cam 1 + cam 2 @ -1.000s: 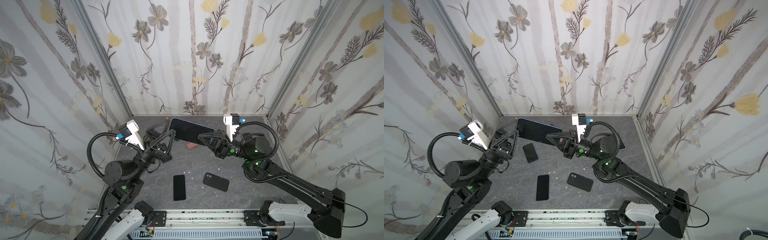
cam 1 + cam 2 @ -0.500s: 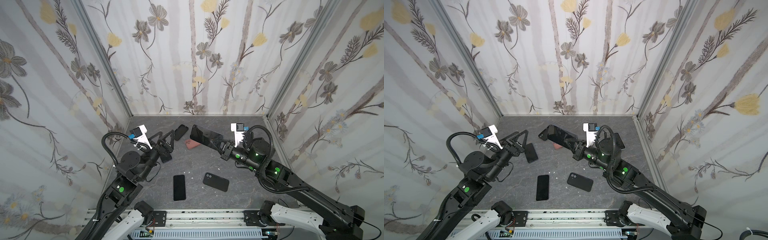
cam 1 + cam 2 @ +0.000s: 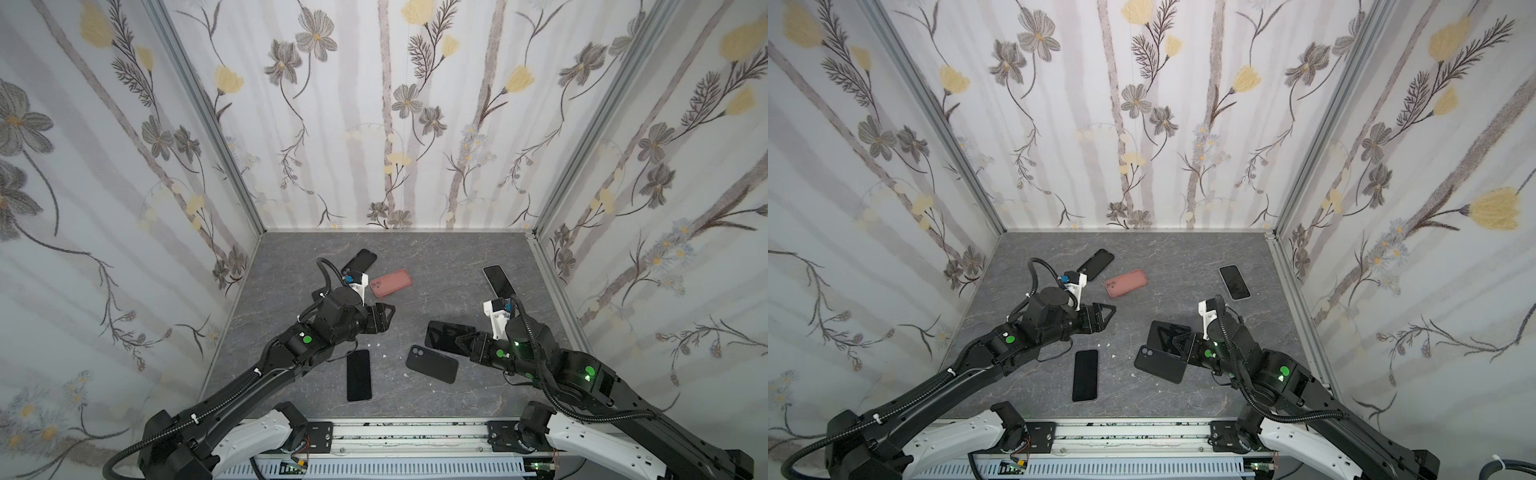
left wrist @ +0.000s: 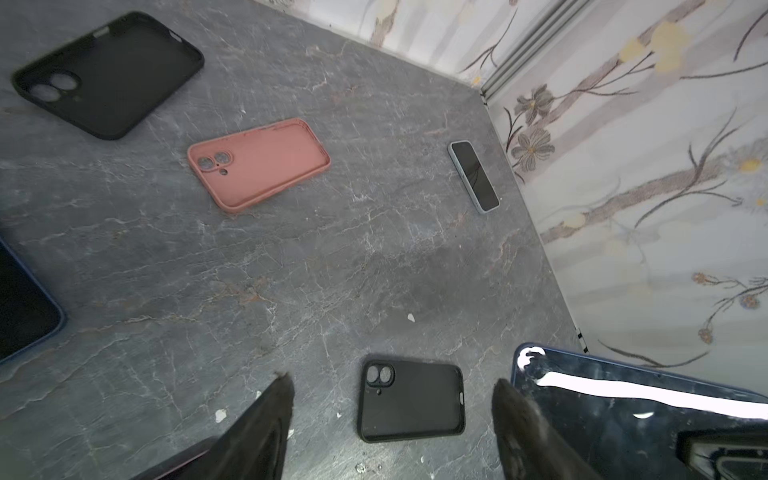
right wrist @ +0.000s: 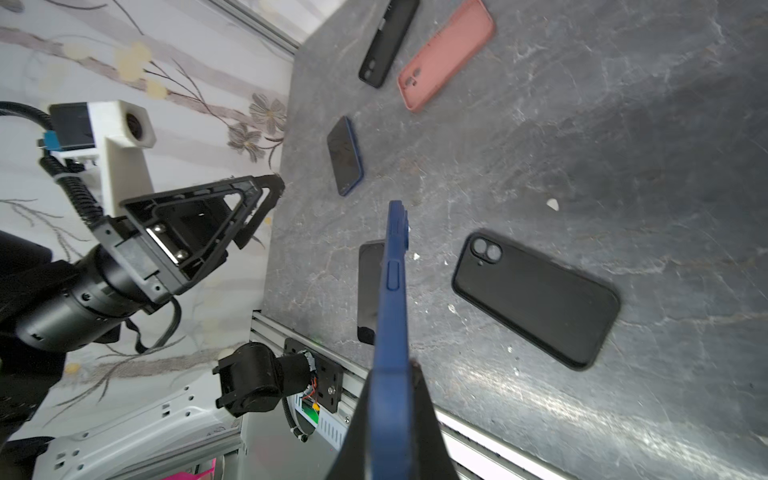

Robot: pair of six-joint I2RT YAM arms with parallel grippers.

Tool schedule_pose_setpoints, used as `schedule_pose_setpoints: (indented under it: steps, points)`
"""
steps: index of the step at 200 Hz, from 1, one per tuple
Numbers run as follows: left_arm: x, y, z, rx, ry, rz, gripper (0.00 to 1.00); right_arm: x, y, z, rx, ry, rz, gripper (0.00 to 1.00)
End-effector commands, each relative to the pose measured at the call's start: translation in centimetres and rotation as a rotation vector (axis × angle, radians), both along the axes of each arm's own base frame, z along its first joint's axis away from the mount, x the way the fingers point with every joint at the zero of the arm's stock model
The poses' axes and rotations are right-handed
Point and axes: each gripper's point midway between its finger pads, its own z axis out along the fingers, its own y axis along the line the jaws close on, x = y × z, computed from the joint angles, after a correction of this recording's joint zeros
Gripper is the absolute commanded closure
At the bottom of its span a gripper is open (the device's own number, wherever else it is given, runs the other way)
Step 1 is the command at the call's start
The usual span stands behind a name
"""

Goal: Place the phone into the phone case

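Your right gripper [image 5: 390,374] is clamping the blue-edged phone [image 5: 392,286] edgewise. Your left gripper [image 3: 385,316] is hanging spread and empty, near the black case [image 3: 432,364].

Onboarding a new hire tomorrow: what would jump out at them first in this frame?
First, the right gripper shut on a blue-edged phone at front right, next to a black case lying flat. Then the pink case toward the back, the one spot of colour on the grey table. The left gripper hangs open and empty near the middle.
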Motion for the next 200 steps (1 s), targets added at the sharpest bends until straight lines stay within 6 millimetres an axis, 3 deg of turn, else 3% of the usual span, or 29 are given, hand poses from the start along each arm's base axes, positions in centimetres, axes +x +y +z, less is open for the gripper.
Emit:
schedule_pose_setpoints:
  steps: [1, 22, 25, 35, 86, 115, 164, 200]
  points:
    - [0.2, -0.9, 0.2, -0.019, -0.013, -0.02, 0.25, -0.3, -0.6, -1.6, -0.006, 0.068, -0.05, 1.0]
    - [-0.1, -1.3, -1.5, 0.016, 0.03, -0.044, 0.25, -0.4, -0.5, -2.8, -0.028, 0.1, -0.047, 1.0]
    - [-0.2, -1.3, -1.7, 0.02, 0.037, -0.047, 0.25, -0.6, -0.6, -4.1, -0.055, 0.123, -0.047, 1.0]
    - [-0.5, -1.7, -2.5, 0.032, 0.063, -0.069, 0.25, -0.7, -0.5, -5.1, -0.078, 0.148, -0.041, 1.0]
    - [-2.5, -3.6, -7.3, 0.119, 0.202, -0.175, 0.32, -1.1, 1.2, -8.6, -0.101, 0.255, 0.002, 1.0]
    - [-2.9, -4.3, -9.1, 0.119, 0.246, -0.195, 0.34, -1.2, 2.2, -9.2, -0.038, 0.276, 0.01, 1.0]
    - [-3.1, -5.5, -12.4, 0.106, 0.33, -0.205, 0.32, -0.6, 1.9, -10.0, 0.012, 0.281, -0.03, 1.0]
    - [-3.0, -6.4, -13.2, 0.097, 0.344, -0.222, 0.33, -0.1, 1.4, -9.5, 0.054, 0.278, -0.056, 1.0]
